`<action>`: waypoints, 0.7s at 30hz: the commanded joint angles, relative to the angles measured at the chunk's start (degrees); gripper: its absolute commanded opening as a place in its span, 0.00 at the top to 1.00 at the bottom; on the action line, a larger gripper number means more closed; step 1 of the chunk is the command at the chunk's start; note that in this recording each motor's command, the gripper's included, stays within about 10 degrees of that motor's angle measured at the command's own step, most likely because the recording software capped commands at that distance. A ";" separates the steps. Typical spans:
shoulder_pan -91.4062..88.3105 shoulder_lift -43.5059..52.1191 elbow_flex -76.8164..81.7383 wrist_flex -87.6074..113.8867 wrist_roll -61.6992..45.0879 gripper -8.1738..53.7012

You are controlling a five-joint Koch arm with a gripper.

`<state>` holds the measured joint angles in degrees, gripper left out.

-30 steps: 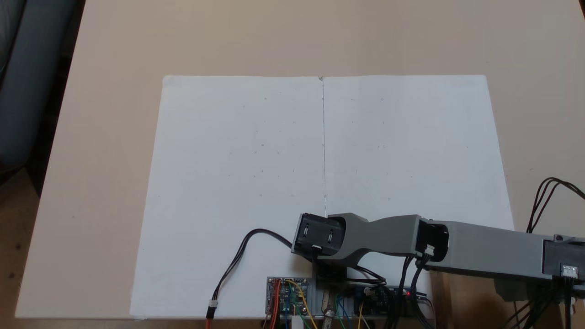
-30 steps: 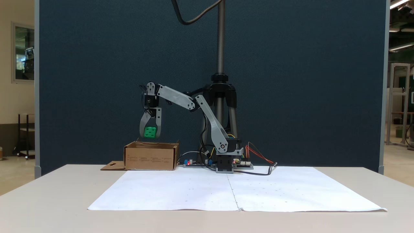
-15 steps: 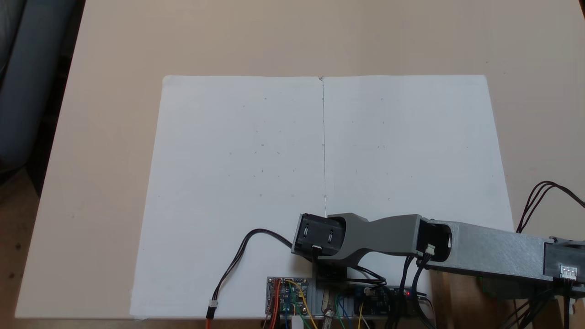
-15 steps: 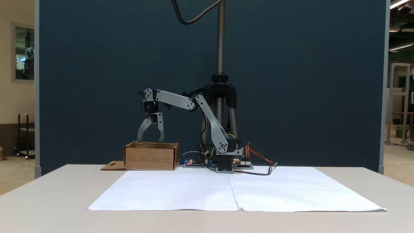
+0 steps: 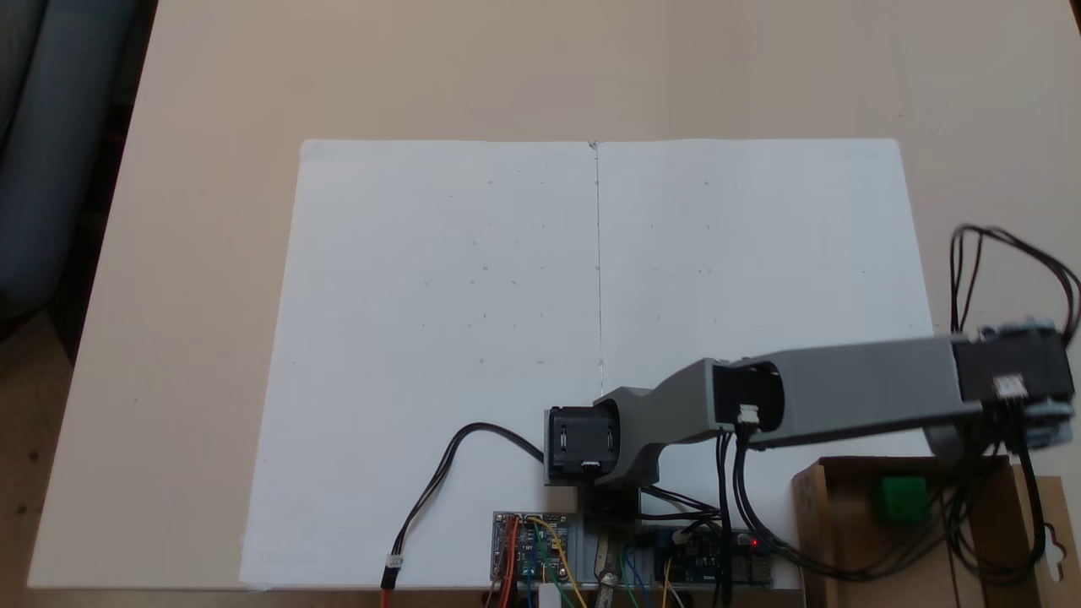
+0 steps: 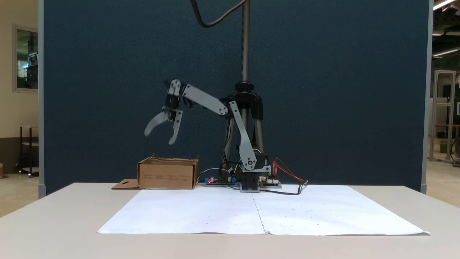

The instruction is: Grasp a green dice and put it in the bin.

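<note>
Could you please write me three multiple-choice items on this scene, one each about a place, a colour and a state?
1. Where is the small bright green plastic dice?
A. On the white paper
B. Inside the shallow brown cardboard bin
C. Between the jaws

2. What colour is the backdrop panel?
A. Dark blue
B. Red
C. White

3. How is the grey gripper?
A. Shut on the dice
B. Shut, empty
C. Open, empty

Key: 1 B, the dice lies within the bin's walls; 2 A, the panel is dark blue; 3 C, the jaws are spread with nothing between.
</note>
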<state>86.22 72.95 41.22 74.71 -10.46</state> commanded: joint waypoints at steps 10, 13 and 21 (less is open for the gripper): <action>-33.40 13.54 -0.35 -5.01 12.74 0.19; -45.00 16.70 0.88 -5.80 12.92 0.18; -73.74 26.37 23.20 -13.97 12.57 0.15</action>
<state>14.68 96.50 64.16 65.83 -1.32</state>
